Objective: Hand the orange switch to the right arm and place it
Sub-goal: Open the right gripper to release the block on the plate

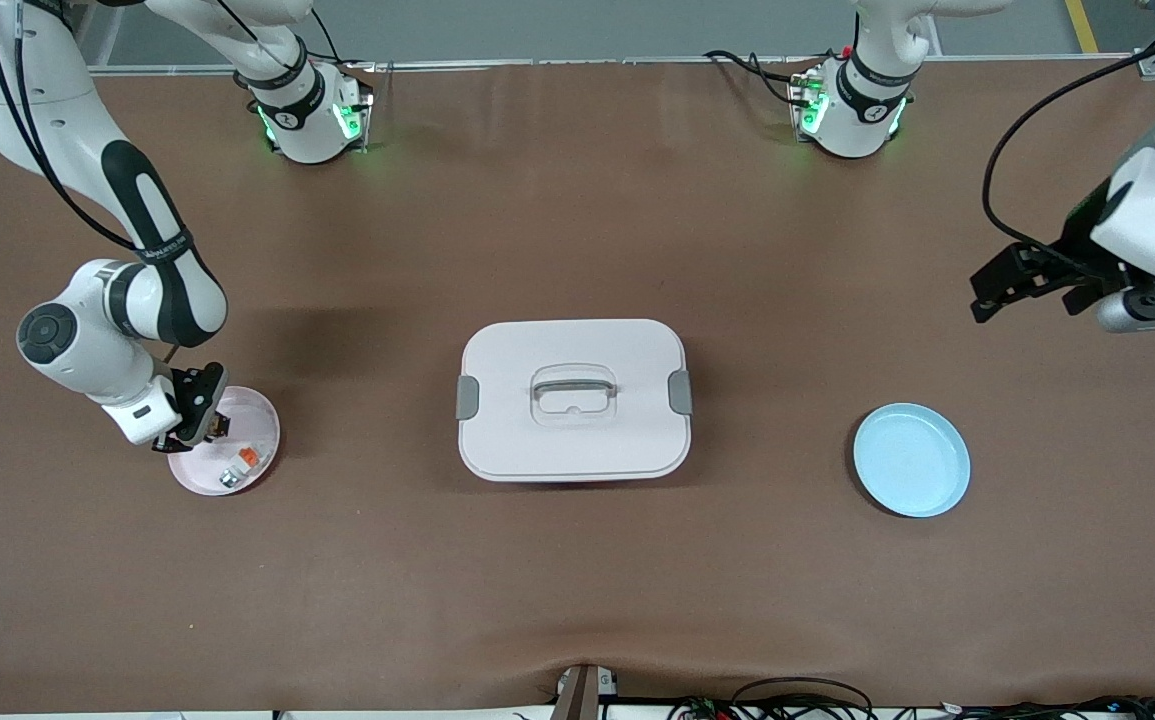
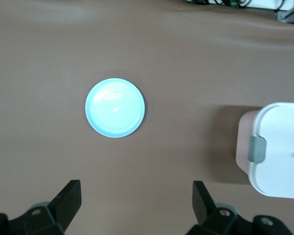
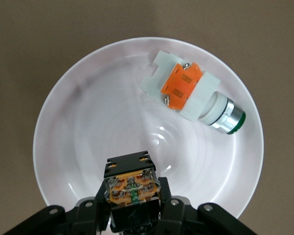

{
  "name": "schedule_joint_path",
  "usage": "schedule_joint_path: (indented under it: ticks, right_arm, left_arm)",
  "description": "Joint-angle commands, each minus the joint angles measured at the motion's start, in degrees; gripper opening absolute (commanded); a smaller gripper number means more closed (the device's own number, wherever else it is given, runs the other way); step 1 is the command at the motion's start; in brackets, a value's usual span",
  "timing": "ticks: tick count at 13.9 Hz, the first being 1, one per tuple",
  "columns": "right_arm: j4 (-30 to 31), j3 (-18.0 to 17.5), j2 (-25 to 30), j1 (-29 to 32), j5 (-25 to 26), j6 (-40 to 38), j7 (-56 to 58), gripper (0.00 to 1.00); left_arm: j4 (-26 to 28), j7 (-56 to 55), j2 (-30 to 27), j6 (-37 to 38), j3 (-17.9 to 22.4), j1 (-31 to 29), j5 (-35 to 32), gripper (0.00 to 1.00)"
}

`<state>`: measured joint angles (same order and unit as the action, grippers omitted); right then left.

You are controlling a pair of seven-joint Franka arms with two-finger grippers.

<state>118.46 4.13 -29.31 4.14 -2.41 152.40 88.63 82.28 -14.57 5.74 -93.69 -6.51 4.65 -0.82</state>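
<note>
Already clamped: right gripper [image 3: 135,203] shut on orange switch [image 3: 132,182], hovering low over pink plate [image 1: 262,430] at right arm's end of table. Switch seated straight between the fingers, blocky black body pointing down at the plate, orange band with wiring showing. Judged next: lower and release, so drop spot is directly under the pincer. Beside it on same plate, whitish-grey part [image 3: 188,93] with orange tab and shiny metal collar, lying on its side, apart from the switch. Plate glossy, shallow, round. Left gripper [image 2: 136,200] jaws wide apart, empty, waiting above brown mat near blue plate [image 2: 115,107]. White lidded box [image 1: 574,399] mid-table, matte plastic, grey clips.
</note>
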Motion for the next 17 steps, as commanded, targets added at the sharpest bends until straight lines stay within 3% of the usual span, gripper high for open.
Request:
schedule_joint_path:
  ticks: [1,6,7,8,12,15,17]
  right_arm:
    - [0.19,-0.71,-1.01,0.34,-2.77,1.32,0.49,0.00]
    - [0.01,-1.15,-1.27,0.43,-3.31,1.23,0.31,0.00]
    - [-0.25,-1.06,-1.45,0.51,-3.39,1.14,-0.38,0.33]
    - [-0.43,-1.06,-1.54,0.60,-3.57,1.14,-0.48,0.99]
    - [-1.57,-1.15,-1.28,0.60,-3.66,-0.26,-0.74,1.00]
    - [-5.34,-1.15,0.74,0.43,-3.66,-13.22,-5.20,1.00]
    - [-6.84,-1.06,2.41,0.43,-3.66,-17.91,-7.42,1.00]
  left_arm:
    - [-0.11,-0.02,-0.29,0.96,-0.79,-0.17,-0.06,1.00]
    - [-0.28,-2.30,-3.18,5.35,-0.87,-0.70,-0.06,1.00]
    - [-0.28,-2.22,-3.63,6.49,-0.79,-0.87,-0.06,1.00]
    - [-0.46,-2.30,-3.72,6.67,-0.79,-0.79,0.02,1.00]
    - [-0.46,-2.48,-3.54,6.68,-2.44,-0.17,-0.15,1.00]
    - [-0.55,-2.39,-2.93,5.98,-2.55,-0.69,0.11,1.00]
    - [-0.55,-2.04,-3.02,5.71,-2.11,-1.14,0.81,1.00]
